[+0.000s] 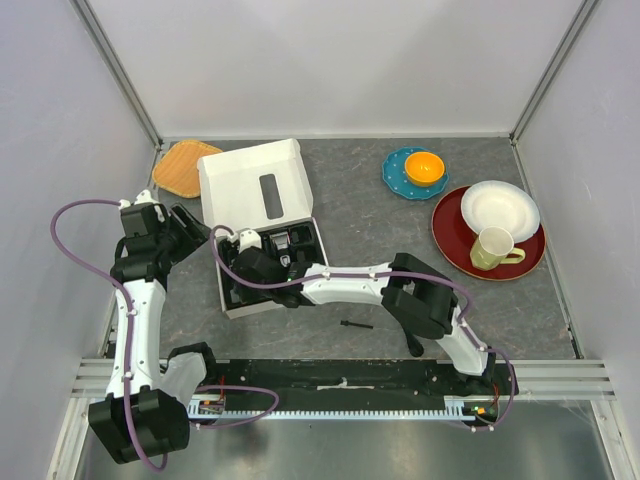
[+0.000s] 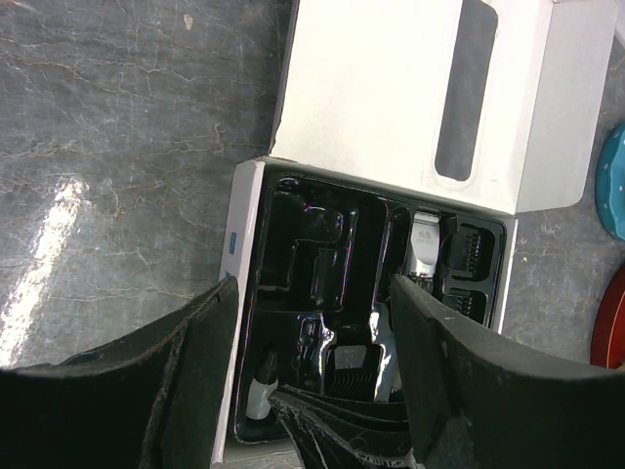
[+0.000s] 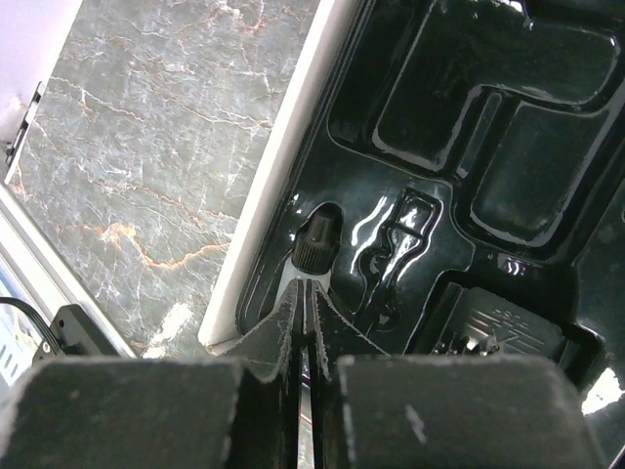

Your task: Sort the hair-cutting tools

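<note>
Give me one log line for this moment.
right tool: shut, inside black tray, by small black bit | left tool: open, facing white box | clipper: in tray

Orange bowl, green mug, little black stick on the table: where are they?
orange bowl [image 1: 425, 166]: top view, its inside.
green mug [image 1: 487, 256]: top view, its side.
little black stick [image 1: 356, 325]: top view, its middle.

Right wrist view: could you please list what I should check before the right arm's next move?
1. Right tool shut: ok.
2. Anything gripped in it: cannot tell.
3. Small black ribbed bit seated in the glossy black moulded tray, just ahead of that tool: ok.
4. Left tool open and empty: ok.
5. Thin black brush sorted: not ok, it lies on the grey marbled tabletop.
</note>
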`<state>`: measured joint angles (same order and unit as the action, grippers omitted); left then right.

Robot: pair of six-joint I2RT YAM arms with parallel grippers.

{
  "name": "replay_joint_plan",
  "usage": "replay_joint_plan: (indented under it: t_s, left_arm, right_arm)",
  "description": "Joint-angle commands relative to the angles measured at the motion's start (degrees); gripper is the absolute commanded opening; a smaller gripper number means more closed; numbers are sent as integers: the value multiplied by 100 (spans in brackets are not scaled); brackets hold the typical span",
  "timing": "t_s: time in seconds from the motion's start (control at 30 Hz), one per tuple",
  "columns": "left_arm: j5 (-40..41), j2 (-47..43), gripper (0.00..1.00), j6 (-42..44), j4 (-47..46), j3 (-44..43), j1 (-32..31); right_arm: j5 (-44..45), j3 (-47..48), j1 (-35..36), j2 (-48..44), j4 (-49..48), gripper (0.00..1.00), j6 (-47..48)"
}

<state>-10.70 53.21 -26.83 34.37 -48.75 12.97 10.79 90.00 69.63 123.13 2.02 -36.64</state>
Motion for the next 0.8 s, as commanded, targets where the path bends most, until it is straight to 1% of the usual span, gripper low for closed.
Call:
replay_joint_plan:
  t_s: [0.0,0.1,0.17,0.3,0.43,0.5,0.63,0.77]
  left_arm:
    - [-99,-21,70,73,-79,-12,48]
    - [-90,-21,70,64,-71,-12,56]
    - [-73,-21,70,55,-80,-12,65]
    - [-55,-21,70,46,-79,-12,91]
    - [-55,-13,70,55,-71,-3,109]
    - [-64,-12,70,55,-71,-3,100]
    - [-81,-12,70,46,-71,-3,109]
    - [-99,-4,70,55,-80,-12,118]
  right_arm:
    - [249,317,-142,220,773,7,-282]
    - [231,221,-160,115,564,8,-256]
    - [205,54,-151,-95,135,8,-229]
    - [284,-87,-151,-342,-158,9,-89]
    - [249,35,-151,-316,-158,10,96]
    - [196,36,-151,-281,-351,10,131]
    - [-93,-17,-160,-176,-492,10,131]
    - [-313,-298,-151,-246,-957,10,105]
